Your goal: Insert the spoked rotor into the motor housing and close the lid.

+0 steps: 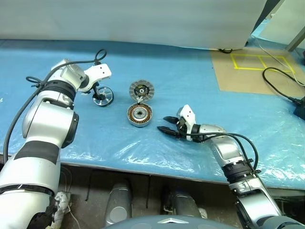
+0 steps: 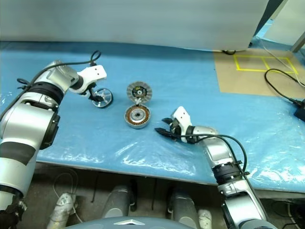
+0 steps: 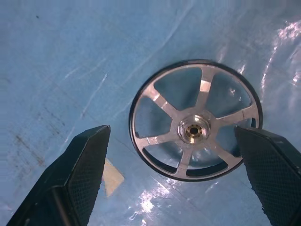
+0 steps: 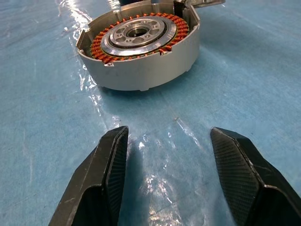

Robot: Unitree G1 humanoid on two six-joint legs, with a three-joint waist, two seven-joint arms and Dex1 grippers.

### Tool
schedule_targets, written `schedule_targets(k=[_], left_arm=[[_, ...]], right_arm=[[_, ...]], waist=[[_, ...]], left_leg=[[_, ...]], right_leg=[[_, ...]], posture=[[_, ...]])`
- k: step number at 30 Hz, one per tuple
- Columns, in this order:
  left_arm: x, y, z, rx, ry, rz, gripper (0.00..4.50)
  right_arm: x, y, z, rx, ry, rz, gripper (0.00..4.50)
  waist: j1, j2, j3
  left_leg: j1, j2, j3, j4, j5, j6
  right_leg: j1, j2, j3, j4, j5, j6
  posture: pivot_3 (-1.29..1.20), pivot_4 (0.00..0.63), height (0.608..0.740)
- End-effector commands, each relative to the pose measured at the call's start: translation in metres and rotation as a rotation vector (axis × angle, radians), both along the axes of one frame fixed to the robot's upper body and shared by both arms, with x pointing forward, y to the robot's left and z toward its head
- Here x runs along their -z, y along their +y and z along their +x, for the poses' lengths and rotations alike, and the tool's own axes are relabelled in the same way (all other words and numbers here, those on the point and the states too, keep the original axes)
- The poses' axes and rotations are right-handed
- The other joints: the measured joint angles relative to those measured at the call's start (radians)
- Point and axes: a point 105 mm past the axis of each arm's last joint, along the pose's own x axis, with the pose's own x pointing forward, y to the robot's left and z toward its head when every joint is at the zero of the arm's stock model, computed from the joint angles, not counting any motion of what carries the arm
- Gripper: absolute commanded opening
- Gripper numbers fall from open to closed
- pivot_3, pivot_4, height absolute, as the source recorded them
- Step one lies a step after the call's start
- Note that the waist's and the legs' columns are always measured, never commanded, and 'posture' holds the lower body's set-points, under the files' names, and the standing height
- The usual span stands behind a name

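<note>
The spoked rotor point(image 1: 103, 97) lies flat on the blue sheet at the left, dark rim and silver spokes up. My left gripper point(image 3: 171, 134) hangs open over it, one finger above the rim and the other off to the side, not touching. To its right stands the motor housing point(image 1: 139, 114), its copper windings showing. The lid point(image 1: 141, 89) stands tilted open at the housing's far edge. My right gripper point(image 1: 162, 123) rests low to the right of the housing, pointing at it, open, with bare sheet between its fingers point(image 4: 110, 169). A short gap separates it from the housing point(image 4: 141, 47).
A blue plastic sheet point(image 1: 190, 86) covers the table. A brown board with yellow tape point(image 1: 252, 71) lies at the back right, with a black cable point(image 1: 281, 88) across it. The table's front edge point(image 1: 157, 171) runs close to my right arm.
</note>
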Motion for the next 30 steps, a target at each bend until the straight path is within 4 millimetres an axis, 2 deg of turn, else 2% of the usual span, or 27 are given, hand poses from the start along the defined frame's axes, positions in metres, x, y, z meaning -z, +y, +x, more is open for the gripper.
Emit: schedule_targets(k=[1,4,7,9,11,15,21,24,28,30], left_arm=[[-0.026,-0.002,0.004,0.009,-0.052,0.014,4.45],[-0.031,-0.006,0.004,0.02,-0.05,0.012,4.45],[-0.033,-0.007,0.004,0.041,-0.047,0.044,4.45],[-0.032,-0.006,0.004,0.049,-0.047,0.074,4.45],[-0.032,-0.006,0.004,0.053,-0.047,0.082,4.45],[-0.031,-0.007,0.005,0.048,-0.052,0.083,4.45],[-0.03,-0.011,0.01,0.021,-0.098,0.063,4.45],[-0.028,-0.013,0.008,0.045,-0.082,0.069,3.83],[-0.026,-0.014,0.009,0.039,-0.081,0.07,2.55],[-0.023,-0.014,0.008,0.044,-0.071,0.073,2.55]], right_arm=[[0.016,-0.015,0.005,0.014,0.012,-0.022,2.9],[0.027,-0.02,0.01,0.016,0.018,-0.029,2.9],[0.052,-0.036,0.015,0.054,0.053,-0.053,2.9],[0.069,-0.045,0.016,0.091,0.084,-0.078,2.9],[0.08,-0.049,0.015,0.114,0.101,-0.096,2.9],[0.08,-0.055,0.018,0.128,0.1,-0.104,2.9],[0.066,-0.045,0.026,0.092,0.069,-0.079,2.9],[0.062,-0.045,0.029,0.088,0.061,-0.076,2.9],[0.059,-0.045,0.03,0.088,0.055,-0.074,2.9],[0.058,-0.045,0.031,0.087,0.05,-0.074,2.9]], waist=[[0.0,0.0,0.0],[0.0,0.0,0.0],[-0.001,-0.001,0.0],[-0.001,-0.001,0.0],[0.0,-0.001,-0.001],[0.005,-0.005,-0.003],[0.009,-0.007,-0.004],[0.009,-0.007,-0.005],[0.008,-0.007,-0.005],[0.008,-0.007,-0.005]], left_leg=[[0.001,0.0,0.0,0.0,0.0,0.0],[0.003,0.0,0.0,0.0,0.0,0.001],[0.007,0.0,0.0,0.001,0.0,0.001],[0.013,0.0,0.0,0.001,-0.001,0.001],[0.024,0.003,0.001,-0.002,-0.003,-0.003],[0.041,0.003,0.003,-0.005,-0.003,-0.003],[0.041,0.003,0.003,-0.004,-0.003,-0.002],[0.04,0.004,0.003,-0.004,-0.003,-0.002],[0.035,0.004,0.003,-0.005,-0.001,0.001],[0.035,0.004,0.003,-0.005,-0.001,0.001]], right_leg=[[0.001,0.0,0.0,0.0,0.0,0.0],[0.003,0.0,0.0,0.0,-0.001,-0.001],[0.007,-0.001,0.0,0.0,-0.003,-0.004],[0.014,-0.001,-0.001,-0.003,-0.003,-0.005],[0.03,-0.001,-0.004,-0.013,-0.003,-0.005],[0.051,-0.003,-0.006,-0.021,-0.003,-0.005],[0.052,-0.003,-0.007,-0.022,-0.002,-0.006],[0.05,-0.003,-0.008,-0.021,-0.002,-0.006],[0.046,-0.003,-0.008,-0.021,-0.002,-0.006],[0.046,-0.003,-0.008,-0.022,-0.002,-0.006]], posture=[[0.0,0.15,0.74],[0.0,0.15,0.74],[0.0,0.15,0.74],[0.0,0.15,0.74],[0.0,0.15,0.74],[0.0,0.15,0.74],[0.0,0.15,0.74],[0.0,0.15,0.74],[0.0,0.15,0.74],[0.0,0.15,0.74]])
